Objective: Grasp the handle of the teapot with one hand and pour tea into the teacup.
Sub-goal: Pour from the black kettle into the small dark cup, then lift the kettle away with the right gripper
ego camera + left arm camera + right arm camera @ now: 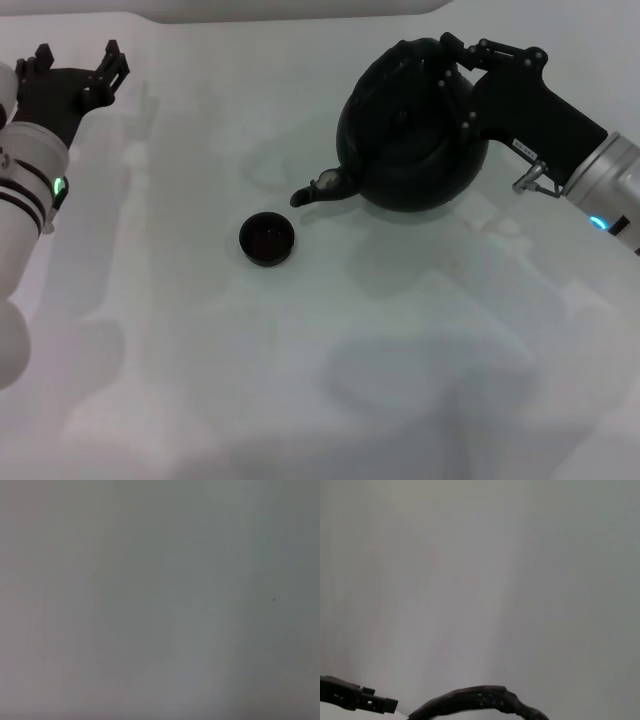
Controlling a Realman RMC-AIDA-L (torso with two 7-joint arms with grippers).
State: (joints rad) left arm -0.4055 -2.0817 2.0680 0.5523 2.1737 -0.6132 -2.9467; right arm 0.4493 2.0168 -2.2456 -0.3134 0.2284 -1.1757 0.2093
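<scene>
Right gripper clamped on teapot handle.
Teacup sat close by, just beyond spout; left gripper open, parked.

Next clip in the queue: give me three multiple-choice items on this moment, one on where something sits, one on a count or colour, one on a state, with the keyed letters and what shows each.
1. Where does the teacup sit relative to the teapot?
A. Just past the spout tip, nearer the robot and toward its left
B. Behind the teapot, toward the table's far edge
C. On top of the teapot

2. How many teacups are on the table?
A. One
B. Two
C. Three

3. What is the left gripper doing?
A. Holding the teacup
B. Gripping the teapot's spout
C. Off at the table's far left, holding nothing

Answers:
1. A: in the head view the cup lies below and left of the spout.
2. A: only one small black cup shows.
3. C: its fingers are spread over bare table, while the right gripper is at the handle.
</scene>
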